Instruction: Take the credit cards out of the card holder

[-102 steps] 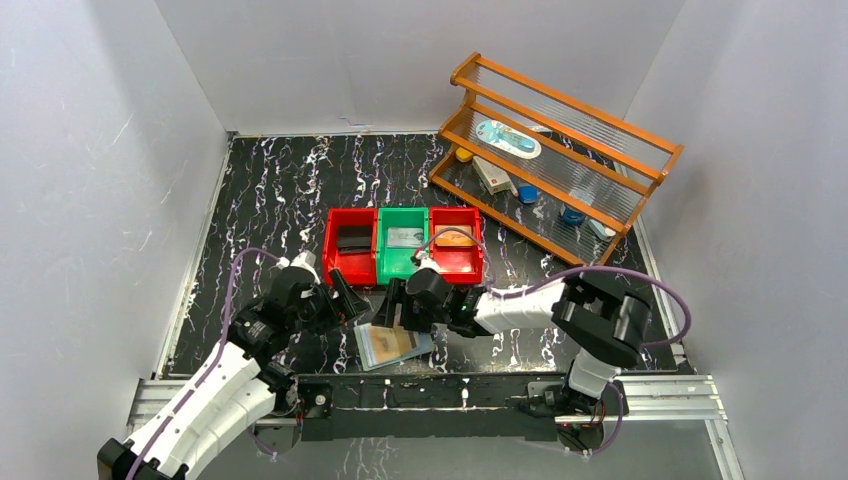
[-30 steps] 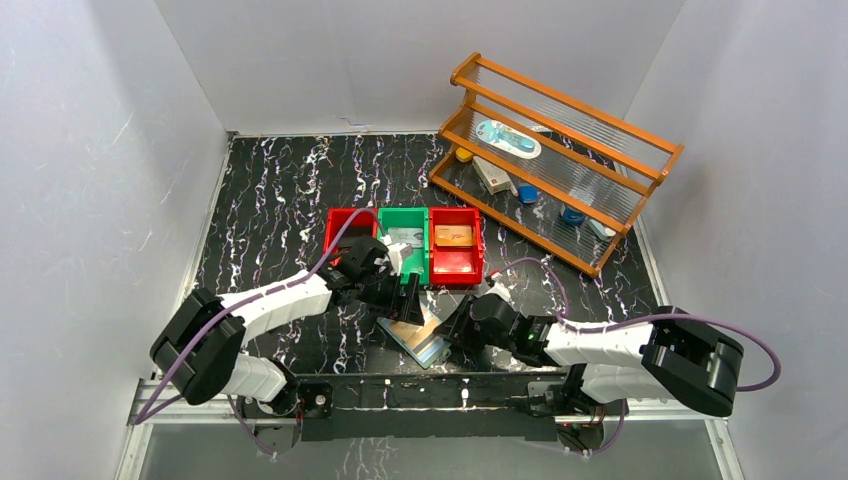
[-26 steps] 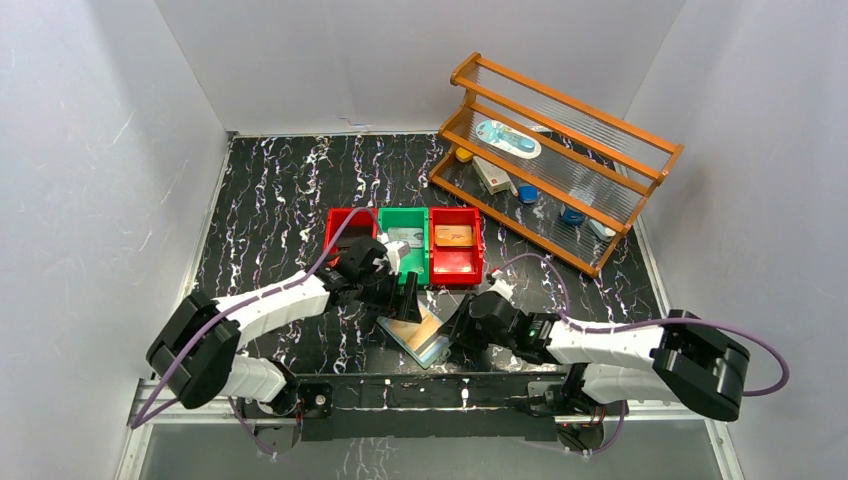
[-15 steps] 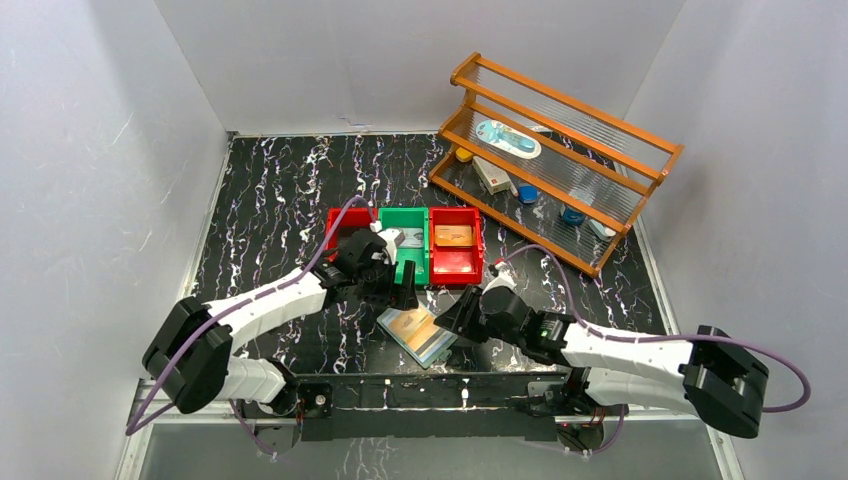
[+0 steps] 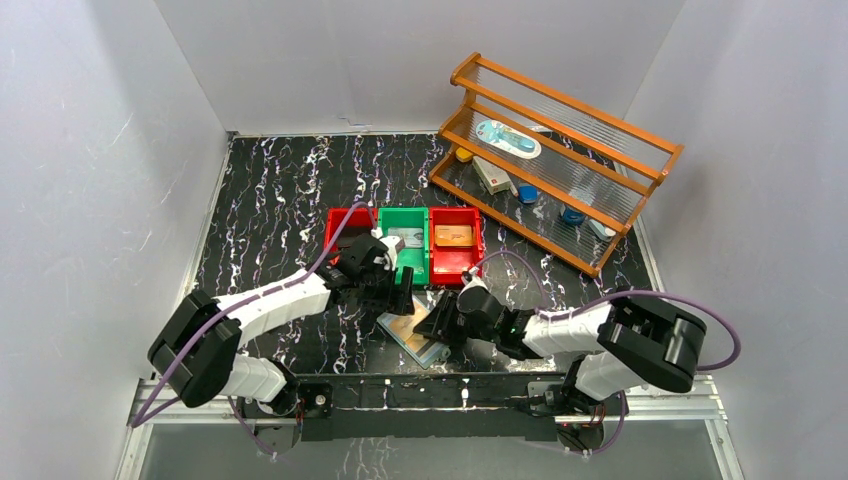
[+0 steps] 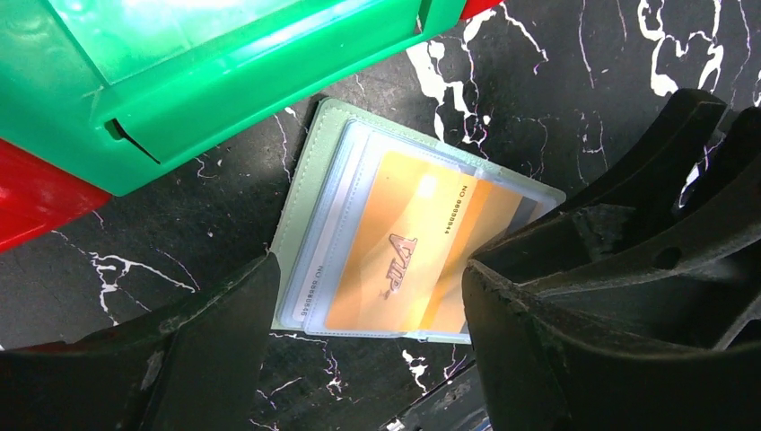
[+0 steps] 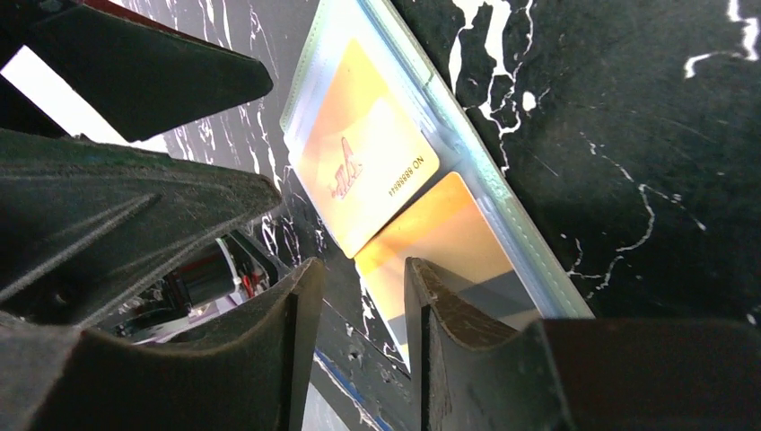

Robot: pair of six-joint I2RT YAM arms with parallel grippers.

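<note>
Black marbled tabletop [image 5: 280, 190], white walls: the sage-green folding card holder [image 6: 301, 197] lies open at six o'clock of the green plastic bin [image 5: 405, 212]. The left gripper [image 6: 370, 269] and the right gripper [image 7: 359, 269] both hang over it with jaws parted, holding nothing. I'd pin the cover, then pinch one card's edge. Two tan-gold credit cards [image 7: 363, 171] show in it. There are two red plastic bins [image 5: 455, 265].

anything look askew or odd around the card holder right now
The card holder lies open, skewed to the green bin beside it rather than square with it. At its sleeves, one gold card lies edge to edge with a second gold card. Nothing looks spilled or damaged.
</note>
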